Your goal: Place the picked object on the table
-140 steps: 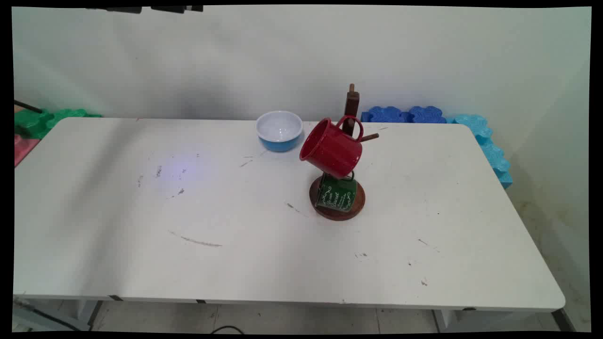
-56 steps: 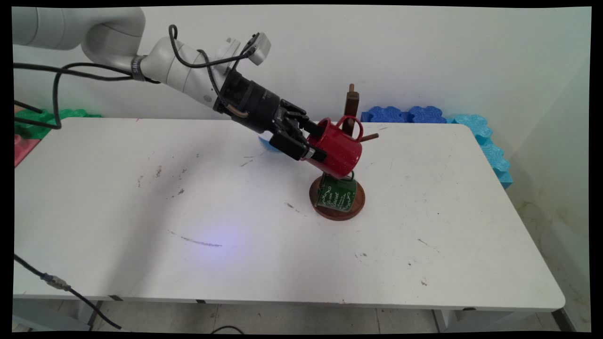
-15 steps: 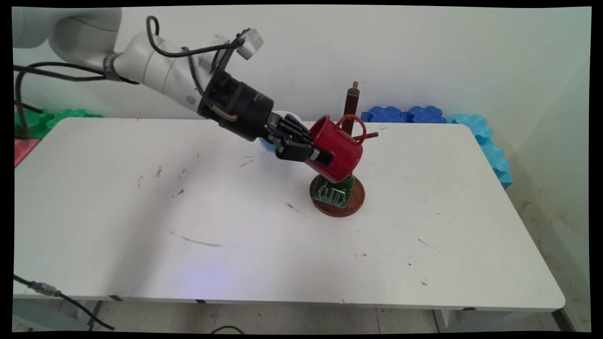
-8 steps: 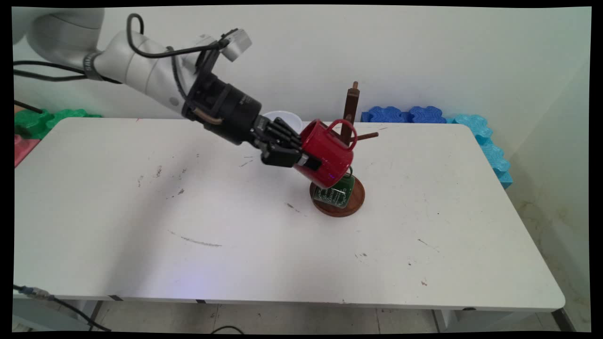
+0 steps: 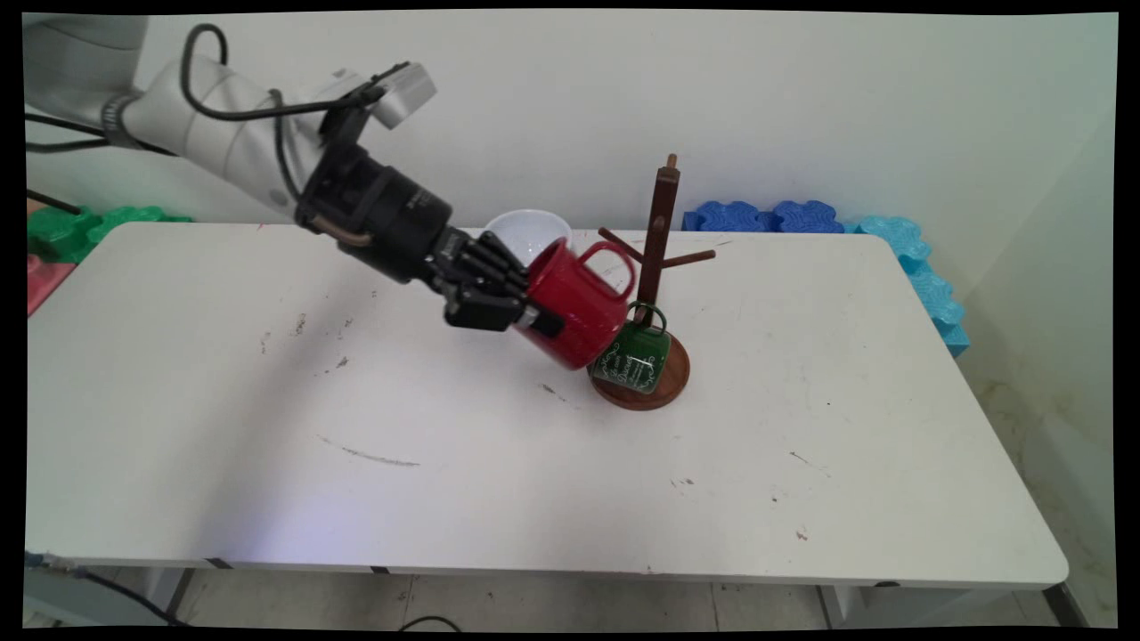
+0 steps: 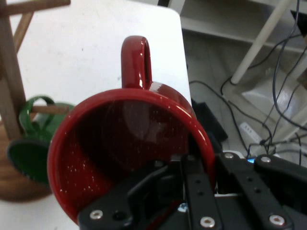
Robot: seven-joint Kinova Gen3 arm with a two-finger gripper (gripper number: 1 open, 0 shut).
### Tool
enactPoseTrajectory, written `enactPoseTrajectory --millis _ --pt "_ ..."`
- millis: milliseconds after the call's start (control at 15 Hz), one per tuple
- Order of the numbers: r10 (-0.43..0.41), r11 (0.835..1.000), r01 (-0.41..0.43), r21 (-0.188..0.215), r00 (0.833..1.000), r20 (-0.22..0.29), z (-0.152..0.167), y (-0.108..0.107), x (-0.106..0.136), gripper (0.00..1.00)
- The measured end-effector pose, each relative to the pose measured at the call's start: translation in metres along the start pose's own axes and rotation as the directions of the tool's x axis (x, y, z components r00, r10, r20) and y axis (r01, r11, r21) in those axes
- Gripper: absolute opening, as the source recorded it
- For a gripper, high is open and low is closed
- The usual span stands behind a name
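The red mug (image 5: 577,303) is held up in the air by the tool (image 5: 534,313), just left of the wooden mug stand (image 5: 657,267) and free of its pegs. The tool is closed on the mug's rim, with 1 finger inside the cup and 1 outside, as the hand view shows. The mug is tipped, with its mouth toward the arm and its handle up and toward the stand. It looks hard, smooth and light, like metal with a shiny coat, so it may slip. The rim or the handle looks like the best place to hold it. The arm comes in from the upper left and slopes down to the right. A green mug (image 5: 634,356) hangs low on the stand. A blue bowl (image 5: 525,233) sits behind on the bench (image 5: 356,463).
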Motion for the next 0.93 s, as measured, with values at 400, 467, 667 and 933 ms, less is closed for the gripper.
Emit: enactPoseTrajectory --millis 400,467,667,933 --pt "0.009 1.000 -0.010 0.016 0.999 0.048 -0.021 0.004 -0.018 0.00" --pt "0.010 1.000 -0.011 0.019 0.998 0.056 -0.024 0.004 -0.021 0.00" --pt "0.015 0.999 -0.018 0.029 0.996 0.085 -0.035 0.005 -0.032 0.00" --pt "0.023 0.998 -0.031 0.059 0.991 0.132 -0.052 0.001 -0.047 0.00"
